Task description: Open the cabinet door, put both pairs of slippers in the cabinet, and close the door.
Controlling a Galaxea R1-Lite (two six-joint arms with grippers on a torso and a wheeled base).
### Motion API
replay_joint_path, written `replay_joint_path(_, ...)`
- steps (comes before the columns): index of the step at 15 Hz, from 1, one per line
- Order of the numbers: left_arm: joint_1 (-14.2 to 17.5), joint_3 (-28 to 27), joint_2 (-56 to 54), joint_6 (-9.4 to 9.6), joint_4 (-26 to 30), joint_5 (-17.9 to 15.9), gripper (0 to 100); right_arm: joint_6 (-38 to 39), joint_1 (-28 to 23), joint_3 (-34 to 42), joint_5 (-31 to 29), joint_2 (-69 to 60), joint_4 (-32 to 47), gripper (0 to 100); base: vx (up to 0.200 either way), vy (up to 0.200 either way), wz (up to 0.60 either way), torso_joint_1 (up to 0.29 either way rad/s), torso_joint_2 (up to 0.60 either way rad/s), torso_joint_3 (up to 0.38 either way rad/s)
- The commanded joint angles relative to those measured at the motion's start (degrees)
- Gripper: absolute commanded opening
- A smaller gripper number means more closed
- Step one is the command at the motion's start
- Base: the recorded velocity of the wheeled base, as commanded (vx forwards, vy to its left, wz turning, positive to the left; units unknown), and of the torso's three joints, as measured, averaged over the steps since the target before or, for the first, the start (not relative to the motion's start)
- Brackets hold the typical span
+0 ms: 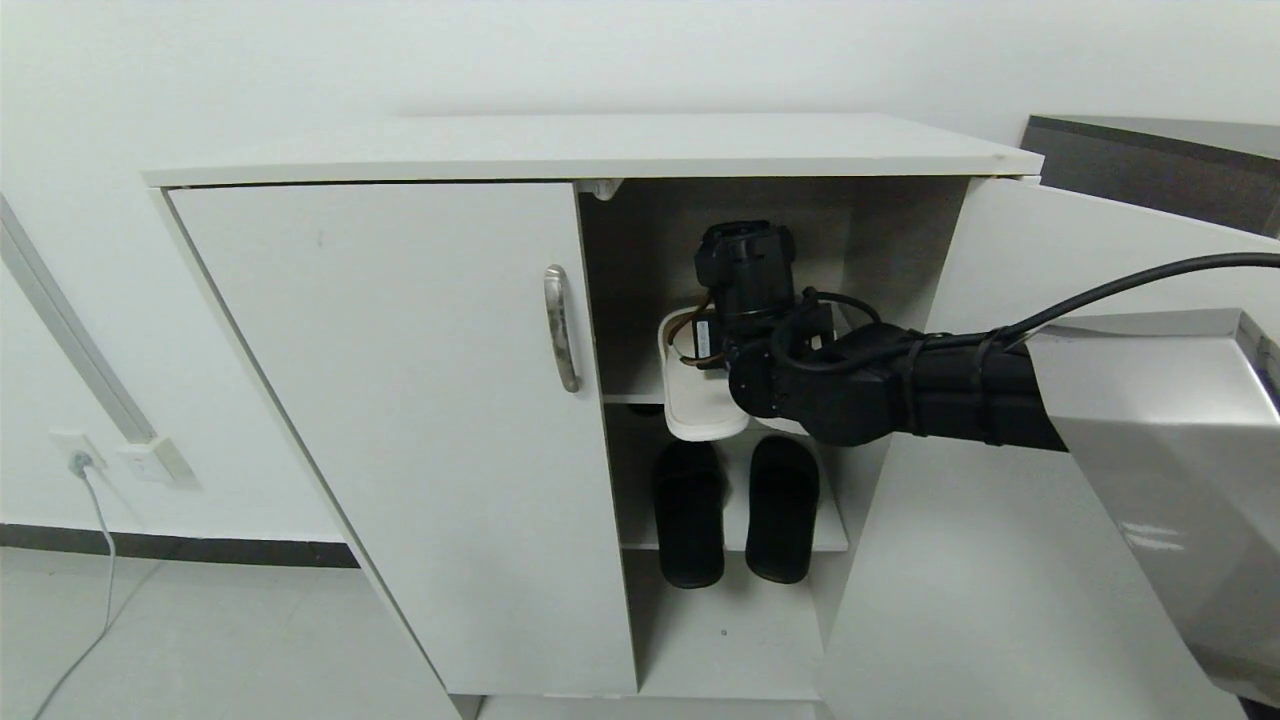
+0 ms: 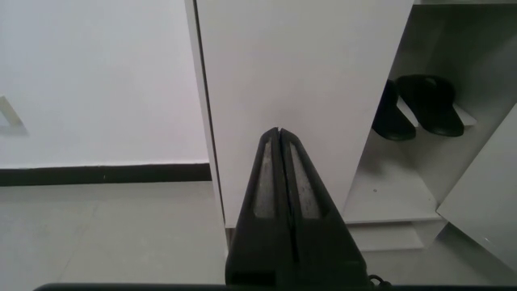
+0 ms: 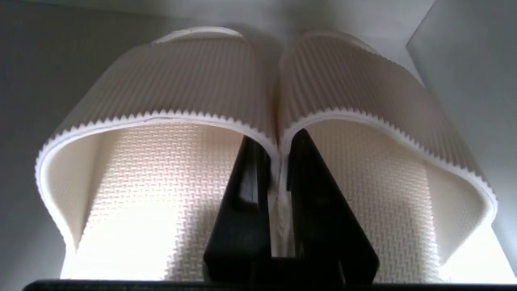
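Observation:
My right gripper (image 3: 279, 153) is shut on the pair of white slippers (image 3: 186, 97), pinching their two inner edges together. In the head view, the right gripper (image 1: 742, 290) is inside the open right half of the white cabinet (image 1: 600, 150) at the upper shelf (image 1: 625, 398). The white slippers (image 1: 700, 405) have their heels sticking out past that shelf's front edge. The pair of black slippers (image 1: 735, 510) lies side by side on the middle shelf, also seen in the left wrist view (image 2: 416, 105). My left gripper (image 2: 279, 133) is shut and empty, low in front of the closed left door (image 2: 299, 81).
The right door (image 1: 1000, 560) stands swung open toward me beside my right arm. The left door (image 1: 400, 400) is closed, with a metal handle (image 1: 560, 328) at its inner edge. The bottom shelf (image 1: 720, 640) is bare. A wall socket and cable (image 1: 85, 470) are at the far left.

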Motion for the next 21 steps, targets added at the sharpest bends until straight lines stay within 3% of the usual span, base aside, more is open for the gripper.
replay_joint_path(1,0.0,0.0,0.1,0.08,0.0,0.0,0,0.0,-0.1,-0.1,0.0,0.2,0.0,0,0.000,0.000,0.00,0.000,0.00,0.000)
replay_joint_path(7,0.0,0.0,0.1,-0.01,0.0,0.0,0,0.1,-0.5,0.1,0.0,0.3,0.0,0,0.000,0.000,0.00,0.000,0.00,0.000)
replay_joint_path(8,0.0,0.0,0.1,-0.01,0.0,0.0,0,0.3,-0.5,0.1,0.0,0.4,0.0,100,0.000,0.000,0.00,0.000,0.00,0.000)
replay_joint_path(14,0.0,0.0,0.1,-0.01,0.0,0.0,0,0.3,-0.2,4.0,-0.1,-2.2,-0.1,100,0.000,0.000,0.00,0.000,0.00,0.000)
replay_joint_path(21,0.0,0.0,0.1,-0.01,0.0,0.0,0,4.7,6.2,24.3,-0.5,-17.0,-4.9,100,0.000,0.000,0.00,0.000,0.00,0.000)
